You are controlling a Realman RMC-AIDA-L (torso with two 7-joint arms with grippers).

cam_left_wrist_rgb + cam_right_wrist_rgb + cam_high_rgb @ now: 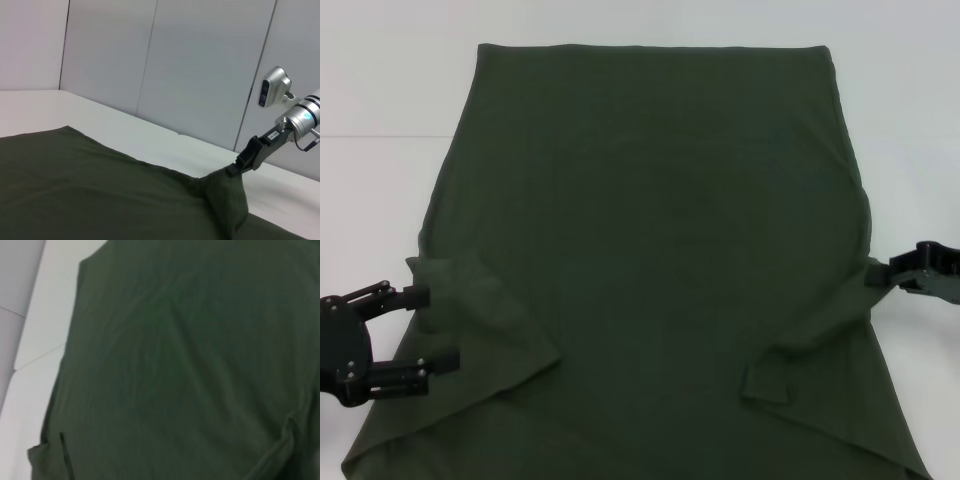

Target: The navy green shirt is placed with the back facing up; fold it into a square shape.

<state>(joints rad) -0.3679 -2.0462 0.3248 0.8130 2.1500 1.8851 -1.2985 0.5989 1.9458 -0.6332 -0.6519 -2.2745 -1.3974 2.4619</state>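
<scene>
Navy green shirt (650,260) pinched by right gripper (239,165), seemingly.

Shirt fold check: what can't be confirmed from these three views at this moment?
- Shirt collar: cut off by the head view's lower edge.
- Front lettering: hidden, since the shirt lies back up.
- Right pincer: shut on a raised bunch of cloth in the left wrist view; the cloth covers its tips.
- Left pincer: open at the left sleeve; whether it touches the cloth is unclear.
- Right wrist view: blurred, no fingers shown.
</scene>
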